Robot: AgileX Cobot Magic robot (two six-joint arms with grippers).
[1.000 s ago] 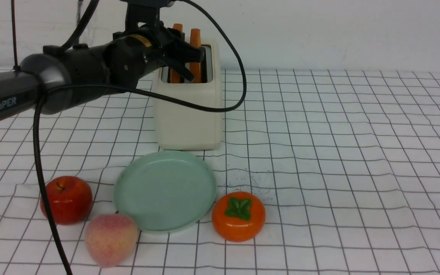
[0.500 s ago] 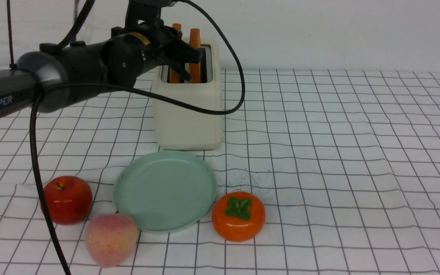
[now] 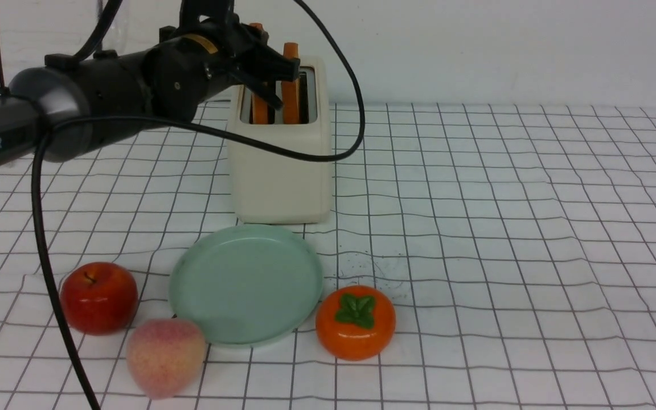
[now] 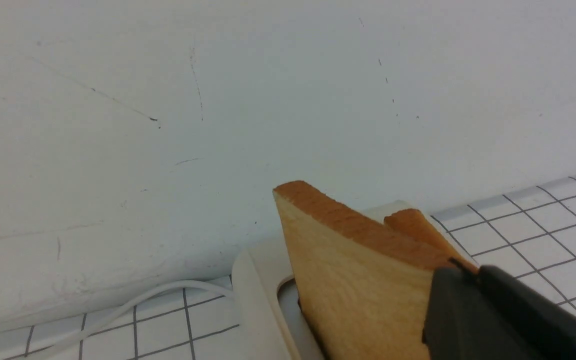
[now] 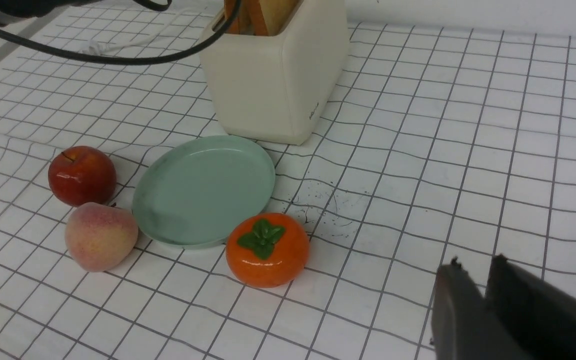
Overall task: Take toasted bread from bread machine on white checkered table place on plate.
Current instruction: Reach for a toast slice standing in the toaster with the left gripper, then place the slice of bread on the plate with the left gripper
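Toasted bread (image 4: 363, 285): two slices stand on edge in the slots of the bread machine (image 3: 281, 165). The slice in its left slot stands higher than the other. I read my left gripper (image 3: 275, 85) as clamped across that slice's thickness, at the upper crust corner. I judge the slice light, dry and fairly stiff, and liable to crumble if squeezed, so hold it at the crust. Its broad faces look sideways and its top edge runs along the slot. My right gripper (image 5: 485, 300) hangs well clear of the bread machine with its fingers nearly together, holding nothing.

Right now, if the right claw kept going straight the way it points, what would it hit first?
The right gripper would probably meet the back wall or the far white checkered table, well beyond the persimmon; depth is uncertain.
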